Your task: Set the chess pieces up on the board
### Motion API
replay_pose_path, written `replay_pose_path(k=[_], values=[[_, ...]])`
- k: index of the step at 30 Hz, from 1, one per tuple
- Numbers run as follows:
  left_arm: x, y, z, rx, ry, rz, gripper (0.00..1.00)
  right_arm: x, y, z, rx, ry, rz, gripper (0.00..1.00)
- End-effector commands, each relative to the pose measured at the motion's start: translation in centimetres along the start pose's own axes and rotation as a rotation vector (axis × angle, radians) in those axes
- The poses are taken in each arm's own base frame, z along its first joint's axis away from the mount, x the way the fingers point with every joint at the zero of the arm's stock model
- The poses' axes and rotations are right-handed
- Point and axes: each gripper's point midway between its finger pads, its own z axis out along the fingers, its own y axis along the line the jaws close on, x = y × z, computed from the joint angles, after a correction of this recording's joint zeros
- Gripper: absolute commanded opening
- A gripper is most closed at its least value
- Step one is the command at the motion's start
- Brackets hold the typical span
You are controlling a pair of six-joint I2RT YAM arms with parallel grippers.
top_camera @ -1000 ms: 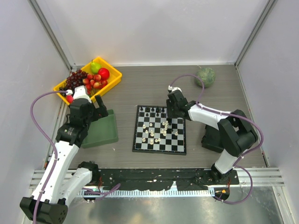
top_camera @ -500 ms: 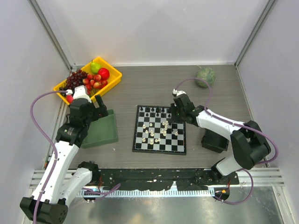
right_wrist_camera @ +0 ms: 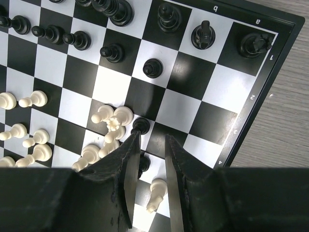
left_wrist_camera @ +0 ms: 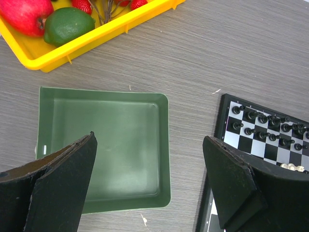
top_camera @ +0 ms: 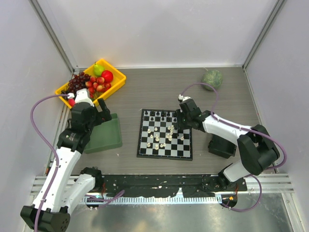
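The board (top_camera: 141, 153) lies mid-table, its black chess pieces (top_camera: 159, 115) lined along the far rows and white chess pieces (top_camera: 159, 138) scattered in the middle. My right gripper (top_camera: 177, 125) hovers low over the board's right side. In the right wrist view the right gripper (right_wrist_camera: 151, 137) stands narrowly open with nothing gripped. A black pawn (right_wrist_camera: 141, 125) stands just off its left fingertip. A white piece (right_wrist_camera: 157, 191) stands under the gap. My left gripper (left_wrist_camera: 149, 145) is wide open and empty above the green tray's (left_wrist_camera: 104, 145) right edge, left of the board (left_wrist_camera: 219, 121).
A yellow bin (top_camera: 117, 81) of fruit sits at the far left, behind the green tray (top_camera: 107, 137). A green leafy ball (top_camera: 212, 79) rests at the far right. Bare wooden table surrounds the board (right_wrist_camera: 219, 87).
My right gripper has shifted from the board's far right corner toward the scattered pieces nearer the middle. The left arm has stayed put.
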Motion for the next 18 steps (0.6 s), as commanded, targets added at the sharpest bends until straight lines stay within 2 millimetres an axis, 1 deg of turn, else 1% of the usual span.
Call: replay_pose_path(k=[1, 5, 12, 15, 18], values=[[-1.78, -0.50, -0.28, 0.022, -0.065, -0.010, 0.99, -1.17, 1.06, -0.31, -0.049, -0.053, 0.027, 0.33], [-1.78, -0.40, -0.27, 0.019, -0.065, -0.011, 0.99, -1.03, 1.41, -0.06, -0.057, -0.046, 0.028, 0.33], [-1.63, -0.28, -0.28, 0.016, -0.065, -0.011, 0.99, -1.15, 1.22, 0.24, -0.045, -0.048, 0.031, 0.33], [-1.51, -0.29, -0.19, 0.016, -0.062, -0.012, 0.99, -1.33, 1.50, 0.30, -0.055, -0.048, 0.028, 0.33], [-1.54, -0.31, -0.19, 0.016, -0.062, -0.010, 0.99, -1.17, 1.42, 0.68, -0.050, -0.036, 0.029, 0.33]])
